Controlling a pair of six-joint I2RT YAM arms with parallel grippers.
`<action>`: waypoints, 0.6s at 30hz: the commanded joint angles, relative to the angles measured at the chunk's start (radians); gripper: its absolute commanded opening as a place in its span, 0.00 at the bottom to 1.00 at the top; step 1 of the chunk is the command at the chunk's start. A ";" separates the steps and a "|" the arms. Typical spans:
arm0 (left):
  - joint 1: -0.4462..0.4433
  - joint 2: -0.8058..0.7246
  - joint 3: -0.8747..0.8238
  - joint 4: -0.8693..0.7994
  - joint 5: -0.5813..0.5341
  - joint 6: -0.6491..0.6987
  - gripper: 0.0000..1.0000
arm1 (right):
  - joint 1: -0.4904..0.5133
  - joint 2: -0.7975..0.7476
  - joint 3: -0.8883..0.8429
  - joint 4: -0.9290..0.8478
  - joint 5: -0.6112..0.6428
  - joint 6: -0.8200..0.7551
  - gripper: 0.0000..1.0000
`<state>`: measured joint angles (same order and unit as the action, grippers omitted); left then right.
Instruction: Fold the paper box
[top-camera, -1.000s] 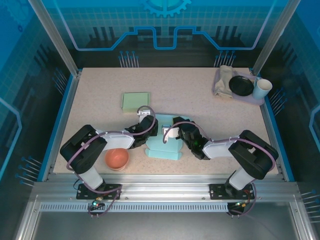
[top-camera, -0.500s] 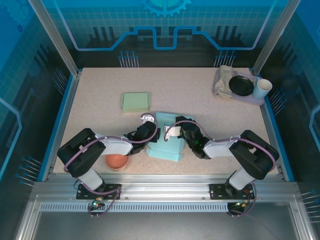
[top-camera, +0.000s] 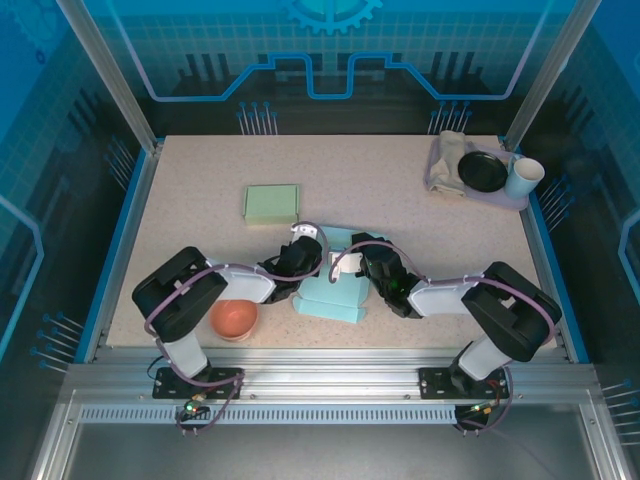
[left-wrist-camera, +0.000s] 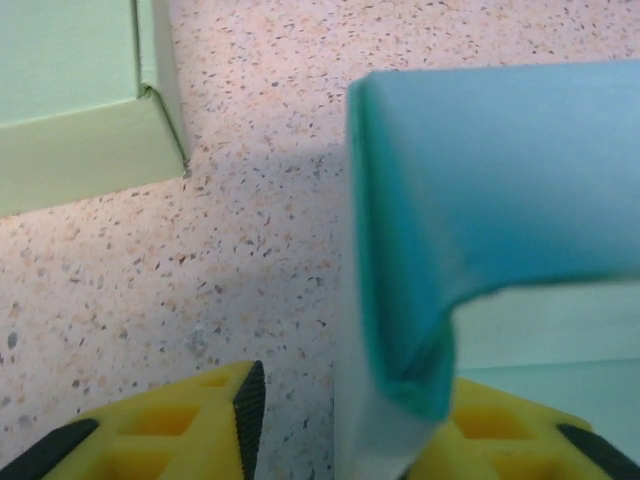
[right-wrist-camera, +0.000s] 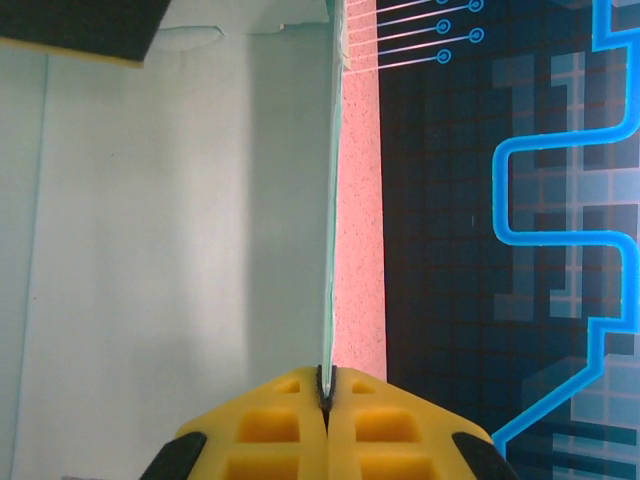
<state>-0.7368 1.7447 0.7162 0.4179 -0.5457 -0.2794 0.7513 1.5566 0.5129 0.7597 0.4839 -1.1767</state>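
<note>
Top view: paper box (top-camera: 328, 292) sits centre-front on the table (top-camera: 200, 210). Right wrist: right gripper (right-wrist-camera: 325, 385) pinched tight on its thin panel edge. Left wrist: left gripper (left-wrist-camera: 348, 405) narrowly apart around a bent flap, unclamped.

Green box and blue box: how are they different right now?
The green box lies flat and squared, on its own; the blue box is half-folded, one wall standing. Nothing touches the green box; the right gripper pinches a blue box edge and the left gripper straddles its wall. Both are pale boxes on the speckled table.
</note>
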 joint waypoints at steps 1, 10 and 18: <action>0.000 0.018 0.014 0.068 -0.042 0.008 0.23 | -0.013 -0.005 -0.002 -0.083 -0.055 0.033 0.03; -0.014 0.037 -0.011 0.094 -0.093 -0.004 0.06 | -0.013 -0.058 -0.005 -0.128 -0.100 0.074 0.14; -0.013 0.056 -0.004 0.067 -0.166 -0.024 0.06 | -0.016 -0.194 -0.022 -0.219 -0.180 0.135 0.29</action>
<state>-0.7509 1.7813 0.7158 0.4805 -0.6434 -0.2893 0.7452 1.4246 0.5045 0.6010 0.3637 -1.0931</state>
